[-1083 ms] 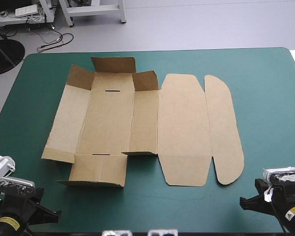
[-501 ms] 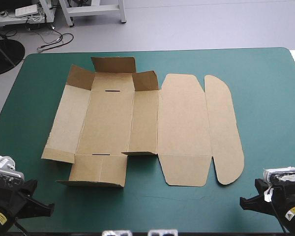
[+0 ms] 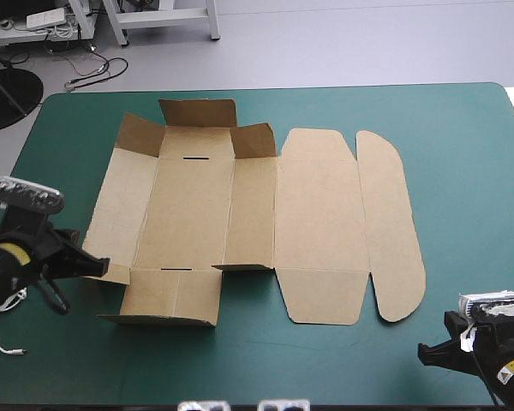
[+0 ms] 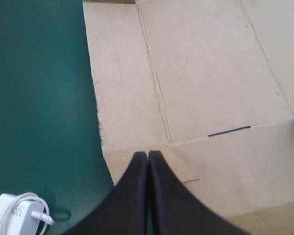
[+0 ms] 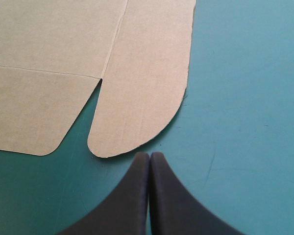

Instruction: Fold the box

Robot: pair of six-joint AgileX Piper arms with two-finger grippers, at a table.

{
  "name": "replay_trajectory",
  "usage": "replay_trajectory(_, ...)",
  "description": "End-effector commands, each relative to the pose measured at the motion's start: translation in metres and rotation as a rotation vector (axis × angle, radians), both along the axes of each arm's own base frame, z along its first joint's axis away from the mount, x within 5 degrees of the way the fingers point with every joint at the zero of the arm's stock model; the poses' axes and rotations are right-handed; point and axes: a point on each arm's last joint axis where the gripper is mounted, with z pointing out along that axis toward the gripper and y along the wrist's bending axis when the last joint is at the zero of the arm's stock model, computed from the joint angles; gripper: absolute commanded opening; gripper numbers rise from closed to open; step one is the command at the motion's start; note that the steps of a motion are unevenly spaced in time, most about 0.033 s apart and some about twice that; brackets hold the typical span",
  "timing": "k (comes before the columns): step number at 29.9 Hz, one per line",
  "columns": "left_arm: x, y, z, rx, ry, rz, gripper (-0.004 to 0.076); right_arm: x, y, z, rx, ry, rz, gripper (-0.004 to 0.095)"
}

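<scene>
The brown box [image 3: 240,214] lies mostly flat on the teal-green cover, its far flaps and near-left flap raised a little. My left gripper [image 3: 98,265] is shut and hovers over the box's near-left corner flap [image 4: 152,164]; in the left wrist view its tips [image 4: 147,154] meet above that small flap, with the slot [image 4: 229,131] off to the right. At the table's near right corner my right gripper [image 3: 424,353] is shut. Its tips [image 5: 149,155] sit just short of the rounded lid flap [image 5: 142,88], not touching it.
A white charger with cable [image 4: 17,215] lies on the cover beside my left gripper, near the table's left edge [image 3: 8,334]. Bare cover stretches right of the lid flap [image 3: 471,188] and along the near edge.
My left arm has swung up from the near left corner toward the box, its gripper now over the near-left flap. The right arm and the box have not moved.
</scene>
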Motion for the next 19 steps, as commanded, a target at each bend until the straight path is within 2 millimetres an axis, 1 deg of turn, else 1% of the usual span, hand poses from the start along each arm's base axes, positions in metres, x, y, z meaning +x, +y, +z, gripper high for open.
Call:
replay_trajectory(1,0.038,-0.002,0.008,0.025,-0.055,0.015,-0.0009,0.005,0.000,0.012,0.007,-0.074,-0.004,-0.0020)
replay_trajectory(5,0.078,0.001,0.004,0.003,0.002,0.062,0.0003,0.005,0.000,0.012,0.007,-0.074,-0.004,-0.0020)
replay_trajectory(8,0.108,0.013,-0.001,-0.030,0.050,0.110,0.0004,0.005,0.000,0.012,0.007,-0.074,-0.004,-0.0020)
replay_trajectory(10,0.124,0.027,-0.004,-0.083,0.079,0.150,0.0004,0.005,0.000,0.012,0.007,-0.074,-0.004,-0.0020)
replay_trajectory(12,0.133,0.045,-0.006,-0.120,0.103,0.177,0.0004,0.005,0.000,0.012,0.007,-0.074,-0.004,-0.0020)
replay_trajectory(13,0.138,0.059,-0.011,-0.151,0.127,0.202,0.0004,0.005,0.000,0.012,0.007,-0.074,-0.004,-0.0020)
replay_trajectory(16,0.144,0.092,-0.024,-0.274,0.195,0.271,0.0004,0.005,0.000,0.012,0.007,-0.074,-0.004,-0.0020)
replay_trajectory(19,0.149,0.118,-0.044,-0.460,0.282,0.260,0.0004,0.005,0.000,0.012,0.007,-0.074,-0.004,-0.0020)
